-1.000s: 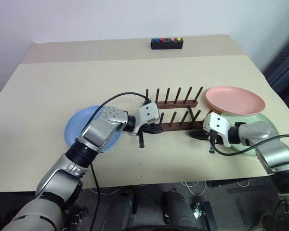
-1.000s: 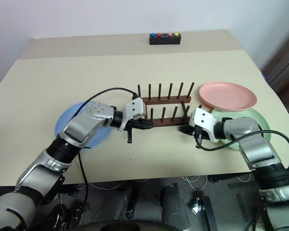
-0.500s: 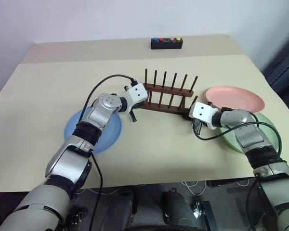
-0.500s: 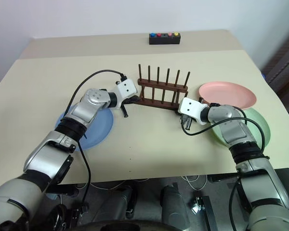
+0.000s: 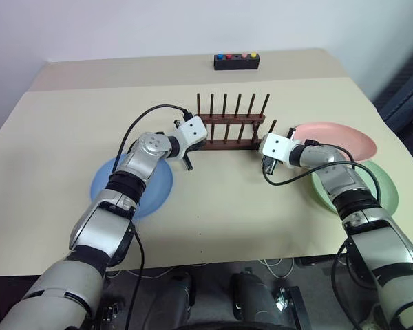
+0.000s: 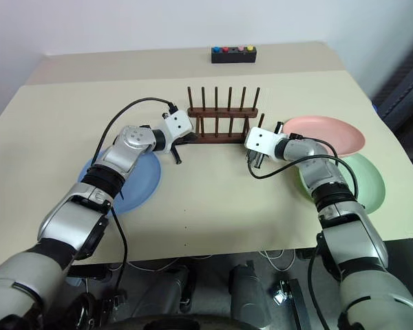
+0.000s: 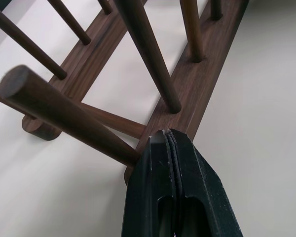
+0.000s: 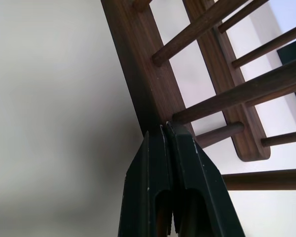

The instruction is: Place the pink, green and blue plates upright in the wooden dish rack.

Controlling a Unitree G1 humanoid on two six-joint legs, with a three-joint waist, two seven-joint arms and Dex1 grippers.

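Head views: wooden dish rack (image 5: 232,127) stands upright mid-table, pegs bare — no plate in it yet. Left gripper (image 5: 192,147) sits at the rack's left end, right gripper (image 5: 263,152) at its right end, one on each side. Blue plate (image 5: 132,187) lies flat on the table under the left forearm. Pink plate (image 5: 336,141) lies flat just right of the rack, and the green plate (image 5: 358,187) is nearer the table's front edge, partly under the pink one. A black button box (image 5: 237,62) sits well apart at the far edge.

Left wrist view: fingers (image 7: 158,163) pressed together, nothing between them, tips against the end of the rack's near rail.

Right wrist view: fingers (image 8: 160,158) likewise closed and empty, tips at the other rail end.

Judgement: step in hand is positioning the rack, not loading. Next move calls for backing one arm off, opening its jaws and taking a plate by the rim — probably the pink.
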